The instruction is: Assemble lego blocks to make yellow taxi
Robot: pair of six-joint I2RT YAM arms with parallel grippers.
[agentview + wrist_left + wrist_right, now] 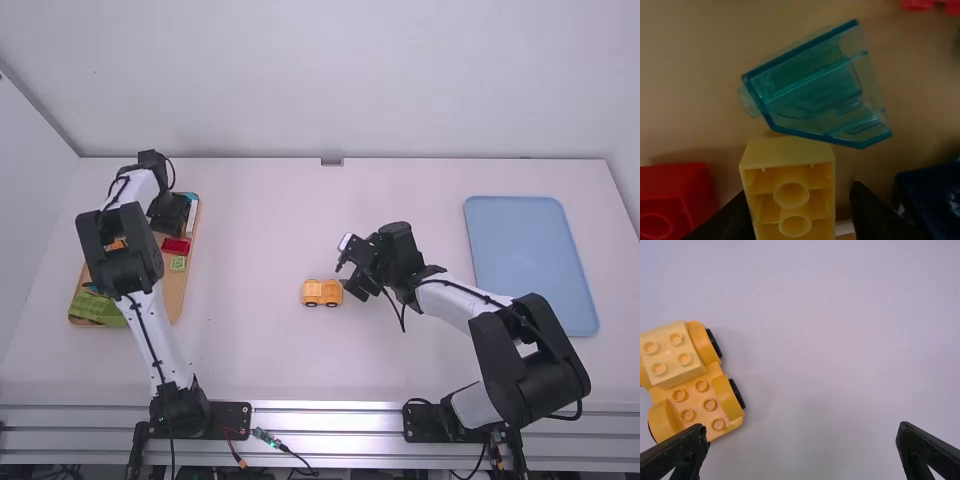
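Left tool [168,212], fingers parted, has a yellow plastic block [791,187] between them at the tan rectangular tray [176,290]; right tool [352,287], spread wide, is just right of the yellow wheeled taxi [322,292]

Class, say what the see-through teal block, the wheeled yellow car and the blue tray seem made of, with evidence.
Teal block: glossy clear plastic; ridges show through its walls.
Yellow car: opaque, smooth plastic, judging by its moulded studs.
Blue tray: perhaps matte plastic; its even colour leaves this open.
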